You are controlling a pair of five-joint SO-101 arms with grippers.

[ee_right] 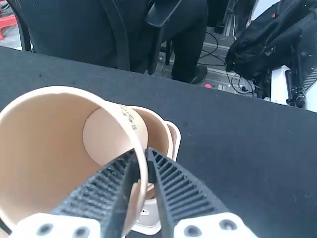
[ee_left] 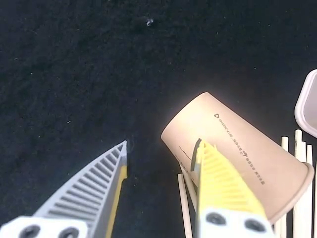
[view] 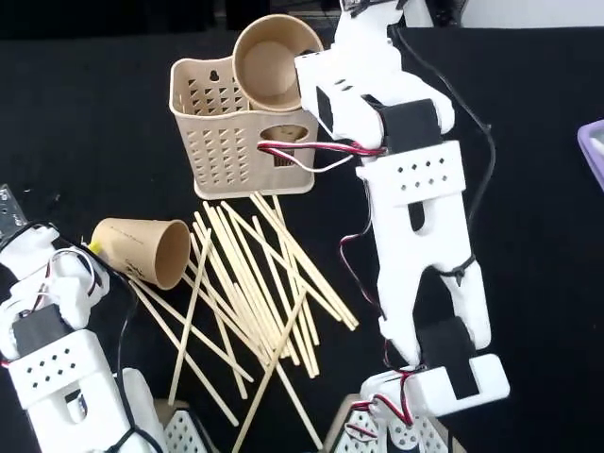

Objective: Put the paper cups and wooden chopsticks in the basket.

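Note:
A beige basket (view: 222, 142) stands at the back of the black table. Just above its rim, a paper cup (view: 272, 58) hangs tilted, and my right gripper (view: 310, 75) is shut on that cup's rim. In the right wrist view the fingers (ee_right: 171, 181) pinch the cup (ee_right: 49, 148) wall over the basket (ee_right: 166, 134). A second paper cup (view: 142, 250) lies on its side at the left. My left gripper (ee_left: 161, 145) is open at its base, one finger over the cup (ee_left: 242, 153). Several wooden chopsticks (view: 255, 293) lie scattered between the arms.
A purple object (view: 593, 151) sits at the right edge of the table. The chopstick pile reaches from the basket's foot to the arm bases at the front. Bare black cloth lies at the far left and right of the right arm.

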